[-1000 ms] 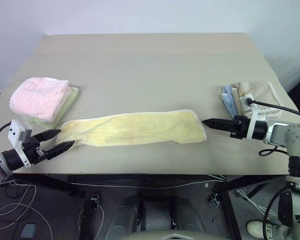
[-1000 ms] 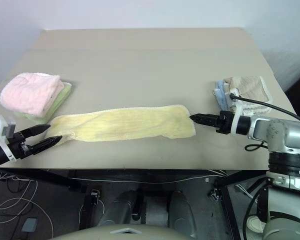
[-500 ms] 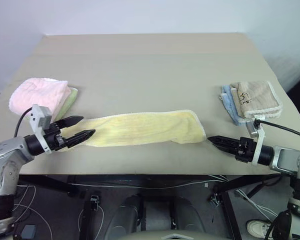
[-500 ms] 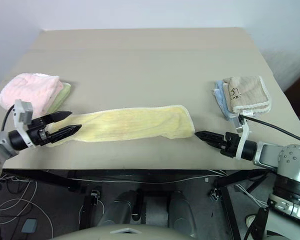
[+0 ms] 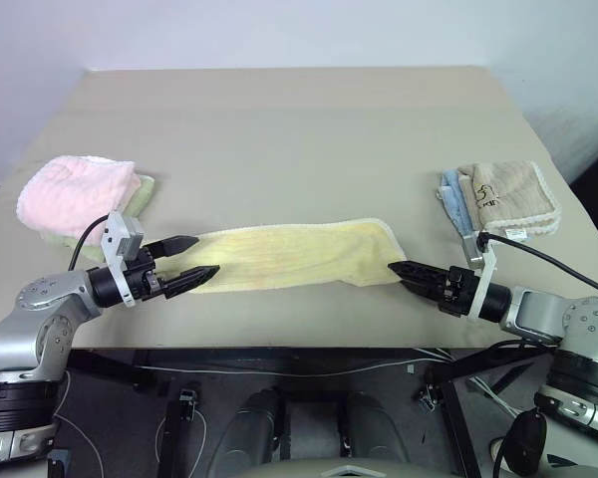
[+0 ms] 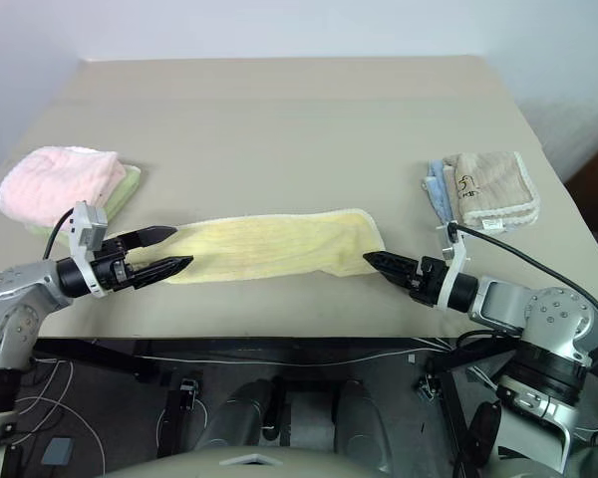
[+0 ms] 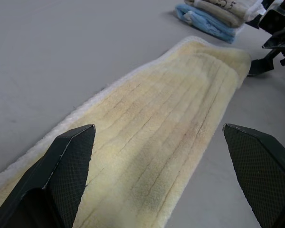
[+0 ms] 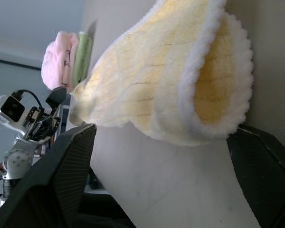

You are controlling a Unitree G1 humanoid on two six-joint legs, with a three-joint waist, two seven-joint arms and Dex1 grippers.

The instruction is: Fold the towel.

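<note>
The towel [image 5: 299, 257], long, pale yellow and ribbed, lies flat across the table near its front edge. My left gripper [image 5: 205, 256] is open and level over the towel's left end, one finger on each side of the strip. The left wrist view shows the towel [image 7: 161, 137] running away between the two fingers. My right gripper [image 5: 401, 269] is open, its tips over the near corner of the towel's right end. In the right wrist view that end's rounded white-edged corner [image 8: 213, 95] sits between the wide-apart fingers. Neither gripper holds anything.
A fluffy pink towel [image 5: 78, 191] on a green one lies at the far left. A beige towel with pale trim [image 5: 508, 197] on blue cloths lies at the right. The table's front edge [image 5: 299, 346] runs just below both grippers.
My left gripper has swung right from the table's left edge onto the towel's left end. My right gripper has dropped from beside the beige stack and come in to the towel's right end.
</note>
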